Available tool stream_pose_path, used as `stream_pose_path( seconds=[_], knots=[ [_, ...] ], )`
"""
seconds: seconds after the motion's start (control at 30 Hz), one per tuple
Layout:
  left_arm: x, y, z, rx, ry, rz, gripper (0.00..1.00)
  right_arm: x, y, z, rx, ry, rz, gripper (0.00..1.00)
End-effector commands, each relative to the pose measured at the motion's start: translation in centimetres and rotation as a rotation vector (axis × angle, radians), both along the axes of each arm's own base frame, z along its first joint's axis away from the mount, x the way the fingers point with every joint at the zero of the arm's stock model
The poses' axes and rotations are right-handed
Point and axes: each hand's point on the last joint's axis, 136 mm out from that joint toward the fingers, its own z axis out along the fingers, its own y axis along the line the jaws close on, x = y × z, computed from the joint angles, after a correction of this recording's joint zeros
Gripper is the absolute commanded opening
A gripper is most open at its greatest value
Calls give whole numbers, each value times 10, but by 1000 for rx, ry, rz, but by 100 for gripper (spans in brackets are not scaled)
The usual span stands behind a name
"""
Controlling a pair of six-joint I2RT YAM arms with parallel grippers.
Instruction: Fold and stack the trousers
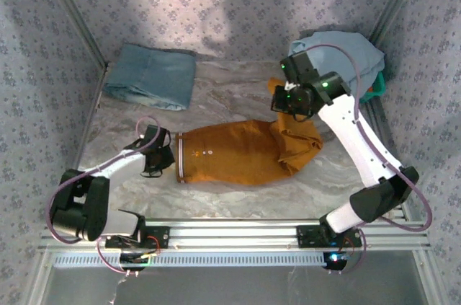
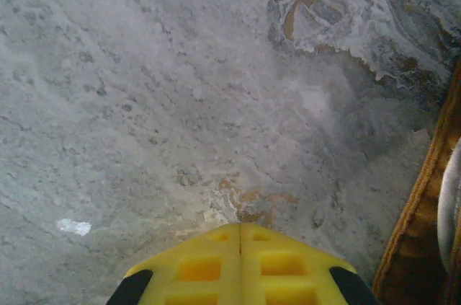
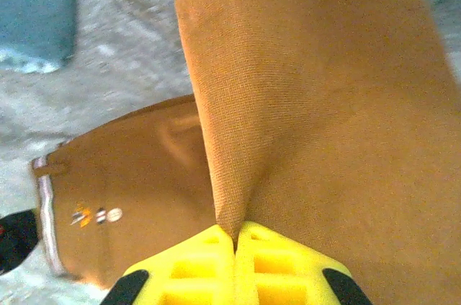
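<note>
Top external cam, going big to small: the marbled table (image 1: 238, 200) takes up most of the floor space, and the trousers (image 1: 230, 153) lie across the middle of it, waist end to the left, legs off to the right. Anyone else read it that way? ~mossy

Yep. They're rust-orange and mostly flat on the table, but the leg end on the right is bunched up, with a strip of it pulled off the surface. Next in size, a teal denim garment (image 1: 153, 76) sits folded at the back left corner, well apart from the trousers. A pale blue garment (image 1: 338, 49) is heaped at the back right. ~rk_tinker

And the grippers? ~mossy

So the right gripper (image 1: 282, 97) is up over the leg end, clamped on the trousers. On the right wrist cam its yellow pads (image 3: 202, 262) are pressed together with a ridge of orange cloth pinched between them. The left gripper (image 1: 162, 155) sits low, just left of the waist end. On the left wrist cam its pads are together with nothing in them, bare table underneath, and the trousers' edge runs down the right side. ~rk_tinker

Small stuff then: a pale striped waistband trim (image 3: 47, 218) runs along the waist end, with small light buttons (image 3: 108, 215) just beside it. ~mossy
</note>
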Motion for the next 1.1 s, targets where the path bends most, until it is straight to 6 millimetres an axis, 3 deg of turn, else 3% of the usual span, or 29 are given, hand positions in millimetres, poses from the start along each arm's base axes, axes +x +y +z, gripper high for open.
stream_pose_path(
  seconds=[0.0,0.1,0.23,0.37,0.57,0.77,0.9,1.07],
  knots=[
    [0,-26,-13,-63,17,-78,0,-1,52,24,155,-36,47,0],
    [-2,-29,-17,-64,20,-86,0,-6,91,29,217,-45,102,0],
    [-4,-29,-17,-69,10,-82,0,-10,142,19,269,-33,156,0],
    [-5,-29,-17,-72,4,-82,0,-16,192,-9,303,39,222,0],
    [-6,-32,-19,-86,2,-82,0,-30,251,-43,327,97,309,0],
    [-6,-34,-22,-88,4,-86,0,-45,289,-61,343,127,376,0],
    [-7,-35,-25,-93,7,-86,0,-56,304,-74,329,157,404,0],
    [-6,-38,-29,-107,4,-86,0,-68,316,-107,306,232,418,0]
  ],
)
